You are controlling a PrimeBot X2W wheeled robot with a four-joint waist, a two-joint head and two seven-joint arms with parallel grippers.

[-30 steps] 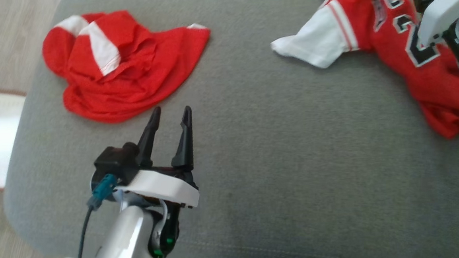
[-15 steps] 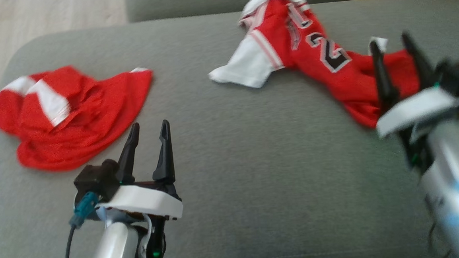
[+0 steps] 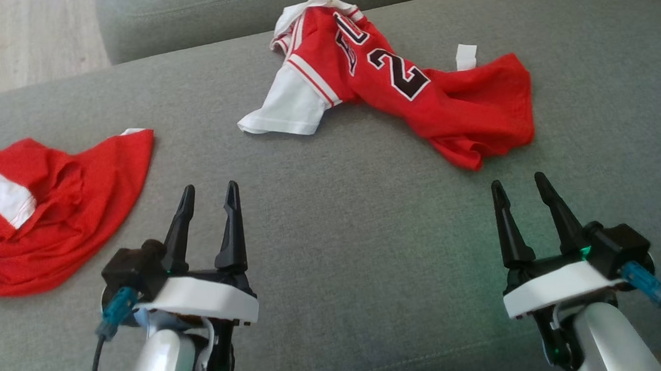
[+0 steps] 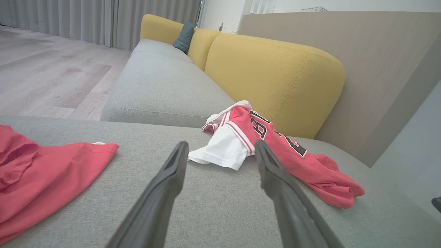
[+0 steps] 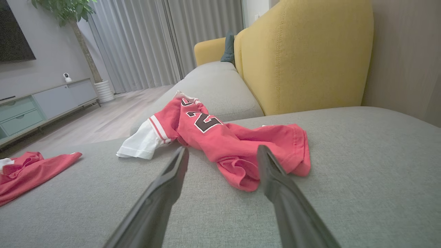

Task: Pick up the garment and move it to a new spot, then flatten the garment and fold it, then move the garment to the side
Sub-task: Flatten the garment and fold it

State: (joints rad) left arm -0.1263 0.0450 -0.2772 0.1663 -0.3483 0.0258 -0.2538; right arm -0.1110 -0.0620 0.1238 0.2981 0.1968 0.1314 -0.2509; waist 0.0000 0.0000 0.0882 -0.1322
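A crumpled red jersey garment with white sleeves and dark numbers lies at the back middle of the grey sofa seat. It also appears in the left wrist view and the right wrist view. A second red garment with white panels lies bunched at the seat's left end. My left gripper stands open over bare cushion at the lower left. My right gripper is open at the lower right, just short of the jersey's hem. Neither gripper holds anything.
A yellow backrest rises behind the jersey, and another grey seat runs beyond it. Wood floor lies past the seat's far left edge. A low cabinet and a potted plant stand across the room.
The head camera has swung, so the whole picture shifted. My right gripper has drawn back from over the jersey to bare cushion in front of it. The left gripper stays open but has moved a little.
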